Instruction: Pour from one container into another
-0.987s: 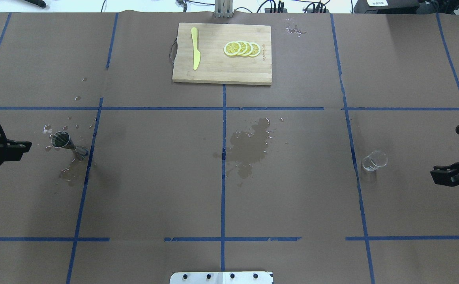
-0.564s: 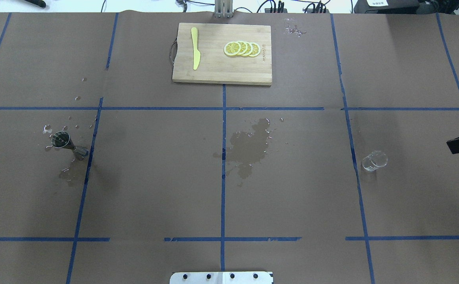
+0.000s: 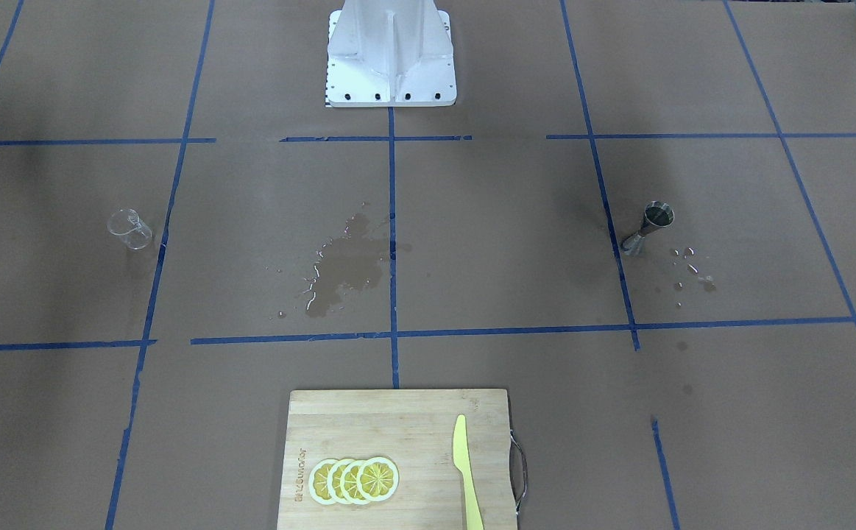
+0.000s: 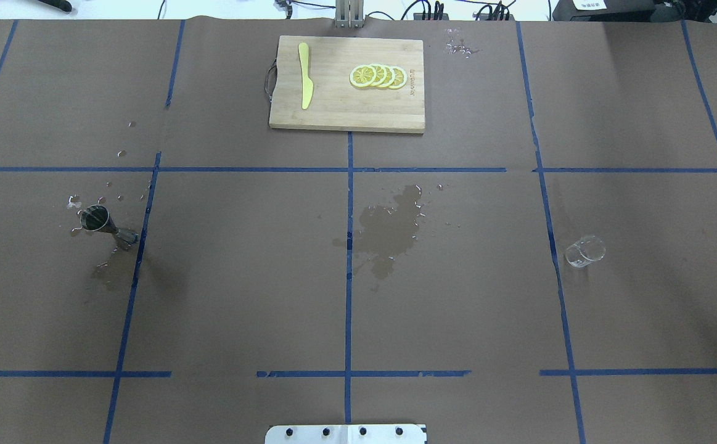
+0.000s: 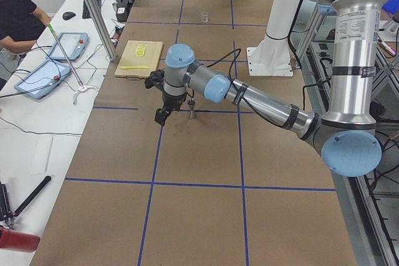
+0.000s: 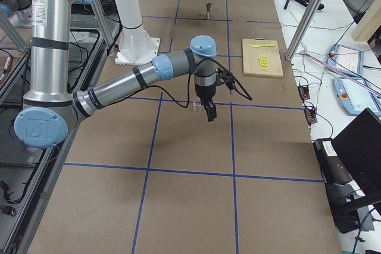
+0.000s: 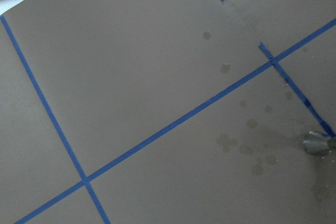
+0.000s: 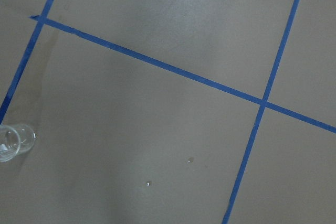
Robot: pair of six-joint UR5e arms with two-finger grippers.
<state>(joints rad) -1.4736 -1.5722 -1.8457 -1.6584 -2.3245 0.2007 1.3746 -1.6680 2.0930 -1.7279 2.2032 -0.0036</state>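
The small clear glass cup [image 4: 585,251] stands upright on the table's right part, also seen in the front view [image 3: 129,228] and at the right wrist view's left edge [image 8: 13,141]. The grey steel jigger [image 4: 106,226] stands on the left part, wide cone up [image 3: 650,227], among water drops. Nothing holds either one. Neither gripper shows in the overhead view. My left gripper [image 5: 161,118] hangs raised, outward of the jigger [image 5: 191,109]. My right gripper [image 6: 209,115] hangs raised, outward of the cup [image 6: 197,106]. Whether either gripper is open or shut cannot be told.
A wooden cutting board [image 4: 346,114] at the far middle carries lemon slices [image 4: 378,76] and a yellow knife [image 4: 304,75]. A wet patch [image 4: 389,231] darkens the paper in the centre. The robot's white base [image 3: 391,55] stands at the near edge.
Both grippers have drawn outward and left the overhead view at its left and right edges. The cup and the jigger have not moved.
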